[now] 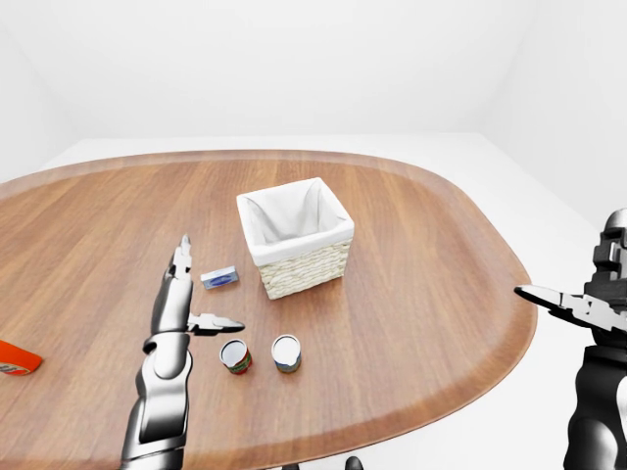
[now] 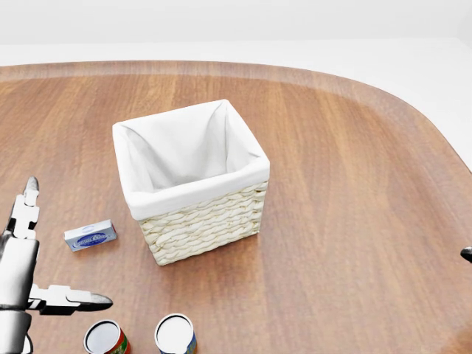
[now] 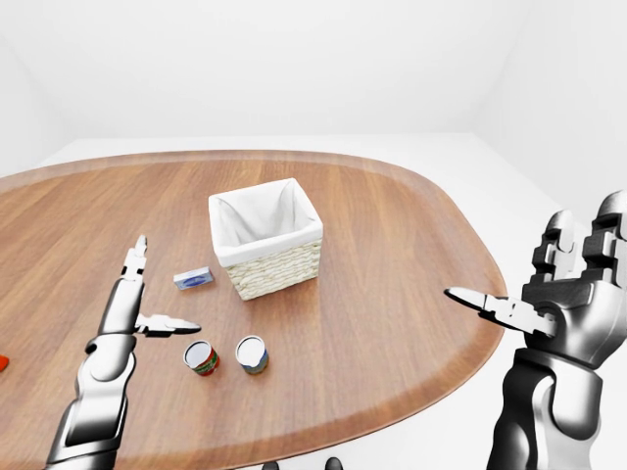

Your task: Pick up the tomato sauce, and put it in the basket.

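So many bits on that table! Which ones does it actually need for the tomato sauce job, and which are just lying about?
Needed:
red tomato sauce can
basket
left hand, open beside the can

Lying about:
blue-labelled can
small blue box
orange packet at the left-eye view's left edge
right hand, open off the table

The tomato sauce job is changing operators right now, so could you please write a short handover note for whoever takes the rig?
Left hand: open, holding nothing, hovering over the table just left of the cans.
Right hand: open, empty, off the table's right edge.
Tomato sauce: red-labelled can, upright beside a blue-labelled can, below the basket in the left-eye view.
Basket: upright and empty.
Done: nothing grasped yet.
Left: grasp the tomato sauce, lift it, and place it in the basket.
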